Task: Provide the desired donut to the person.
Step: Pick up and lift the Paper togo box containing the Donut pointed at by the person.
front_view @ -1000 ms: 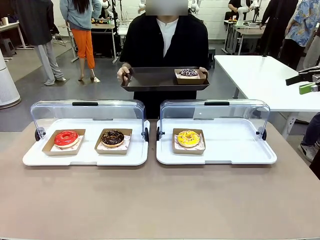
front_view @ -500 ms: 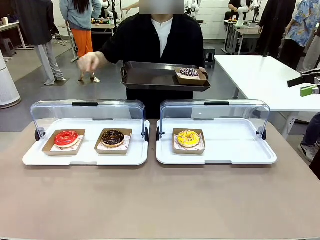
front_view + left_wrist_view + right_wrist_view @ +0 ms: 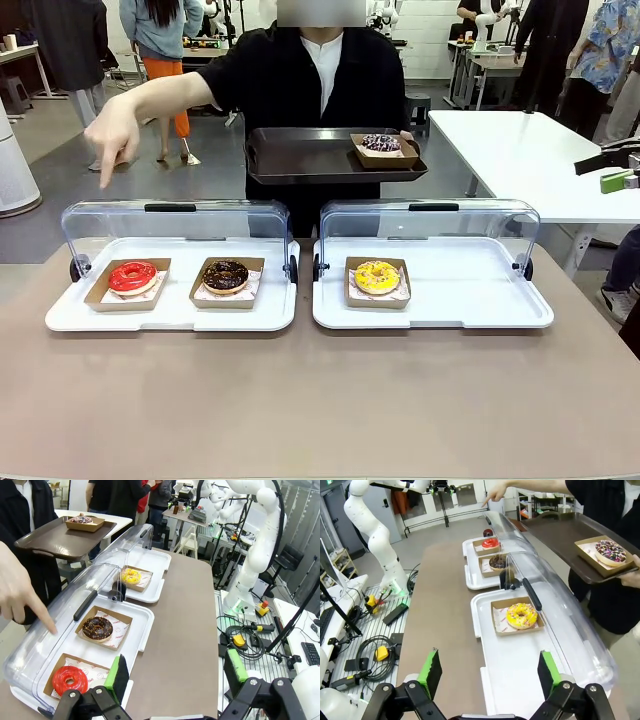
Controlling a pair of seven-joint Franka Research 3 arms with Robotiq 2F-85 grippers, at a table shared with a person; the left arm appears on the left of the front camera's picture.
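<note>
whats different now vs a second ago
The person's hand let go of the dark tray, swung out toward the robot's left, and now points down toward the red donut. The tray, held one-handed, shifted slightly. The chocolate donut, yellow donut and display cases stayed put.

Both spread wide, angled downward, nothing held: left tool [image 3: 176, 676], right tool [image 3: 488, 674].

Left tray [image 3: 170, 322] beside right tray [image 3: 470, 290], person [image 3: 290, 85] behind both, holding third tray [image 3: 300, 155]
</note>
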